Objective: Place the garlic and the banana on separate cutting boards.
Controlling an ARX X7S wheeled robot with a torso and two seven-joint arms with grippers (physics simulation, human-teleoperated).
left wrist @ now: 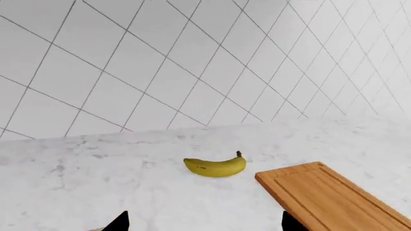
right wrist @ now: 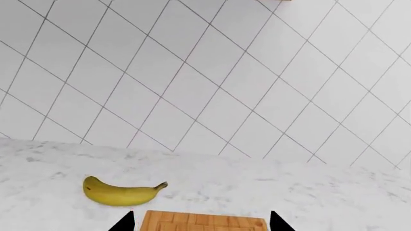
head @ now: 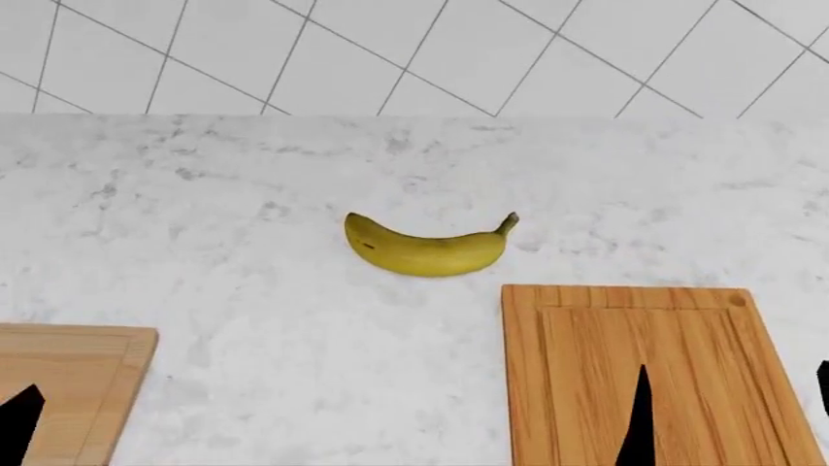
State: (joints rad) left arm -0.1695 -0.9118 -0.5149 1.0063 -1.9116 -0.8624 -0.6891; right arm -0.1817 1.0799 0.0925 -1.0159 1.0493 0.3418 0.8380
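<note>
The yellow banana point(head: 428, 249) lies on the marble counter, its dark stem pointing right, beyond and between the two cutting boards. The darker orange-brown board point(head: 686, 340) lies near right, the pale tan board point(head: 72, 374) at the near left corner. My right gripper point(head: 729, 408) hovers open over the orange-brown board point(right wrist: 192, 220), nothing between its fingers point(right wrist: 202, 223). My left gripper point(left wrist: 205, 224) is open and empty too, short of the banana point(left wrist: 216, 166), with the orange-brown board point(left wrist: 334, 197) beside it. One left fingertip point(head: 18, 419) shows over the tan board. The garlic is out of view.
The white-grey marble counter point(head: 259, 291) runs back to a white tiled wall point(head: 388, 49) behind the banana. The banana point(right wrist: 122, 192) lies a short way from the orange-brown board's far left corner.
</note>
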